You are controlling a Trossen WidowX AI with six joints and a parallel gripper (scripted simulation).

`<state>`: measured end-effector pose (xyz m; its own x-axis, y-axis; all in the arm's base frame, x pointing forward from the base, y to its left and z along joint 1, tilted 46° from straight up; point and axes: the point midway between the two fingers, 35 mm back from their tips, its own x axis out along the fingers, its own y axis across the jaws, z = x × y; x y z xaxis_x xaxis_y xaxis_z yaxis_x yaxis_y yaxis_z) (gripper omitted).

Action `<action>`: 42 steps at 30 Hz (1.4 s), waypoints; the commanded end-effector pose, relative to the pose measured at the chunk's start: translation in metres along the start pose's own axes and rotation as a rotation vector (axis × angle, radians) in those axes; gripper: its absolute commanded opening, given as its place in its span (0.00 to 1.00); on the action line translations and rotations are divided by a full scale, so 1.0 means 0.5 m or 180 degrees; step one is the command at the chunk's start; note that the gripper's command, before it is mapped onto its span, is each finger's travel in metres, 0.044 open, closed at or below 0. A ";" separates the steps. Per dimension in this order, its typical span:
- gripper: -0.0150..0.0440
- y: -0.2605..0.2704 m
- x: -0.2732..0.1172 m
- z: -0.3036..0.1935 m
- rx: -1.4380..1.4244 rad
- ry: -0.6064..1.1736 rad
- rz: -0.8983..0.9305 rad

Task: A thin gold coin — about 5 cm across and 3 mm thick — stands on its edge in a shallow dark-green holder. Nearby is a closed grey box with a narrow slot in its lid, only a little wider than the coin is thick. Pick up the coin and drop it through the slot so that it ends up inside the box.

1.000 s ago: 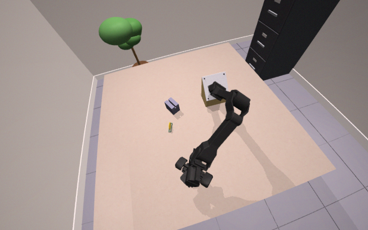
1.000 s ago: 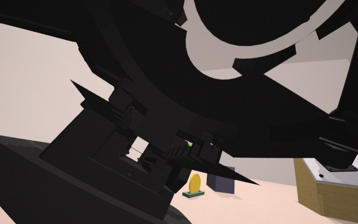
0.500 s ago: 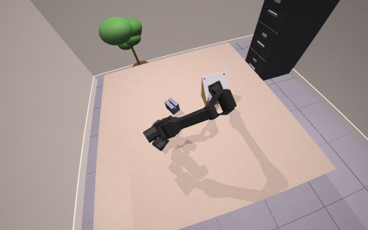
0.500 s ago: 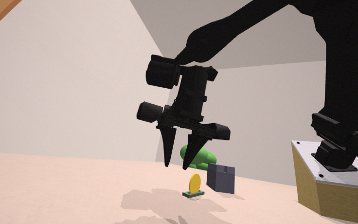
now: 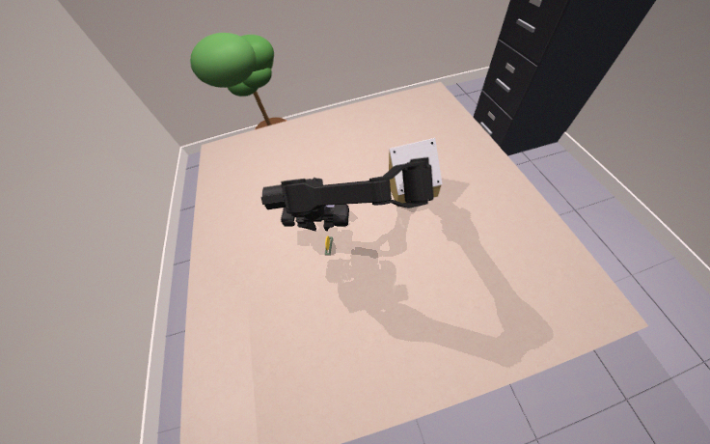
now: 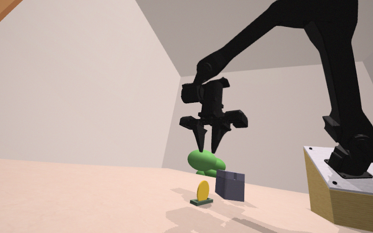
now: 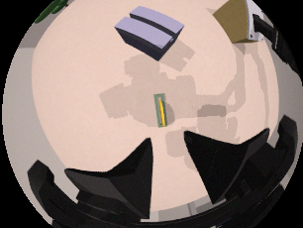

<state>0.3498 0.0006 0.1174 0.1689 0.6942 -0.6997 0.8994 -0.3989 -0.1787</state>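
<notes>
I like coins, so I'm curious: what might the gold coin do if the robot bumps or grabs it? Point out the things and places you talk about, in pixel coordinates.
The gold coin [image 5: 328,242] [image 6: 202,190] [image 7: 162,113] looks stiff, so it probably won't bend. It stands on its thin edge, so a sideways bump might tip it. Its round rim could roll if it left the green holder [image 5: 327,253] [image 6: 195,203] [image 7: 158,96].

A leafy green plant [image 5: 224,59] [image 6: 201,160] [image 7: 51,11] stands near a black cabinet [image 5: 554,82].

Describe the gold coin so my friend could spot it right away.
Find the black robot arm, then look below its fingers. Near the grey box with a slotted lid sits a small dark-green holder. The coin stands in it on edge, a thin, round, bright yellow disc, unlike the blocky box.
</notes>
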 end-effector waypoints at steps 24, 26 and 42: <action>0.53 -0.002 0.121 -0.002 0.0082 0.0024 -0.0021; 0.53 -0.002 0.127 -0.002 0.0082 0.0023 -0.0021; 0.53 -0.003 0.178 -0.003 0.0083 0.0027 -0.0022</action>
<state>0.3657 0.0584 0.0621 0.1761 0.7003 -0.6918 0.8924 -0.4103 -0.1881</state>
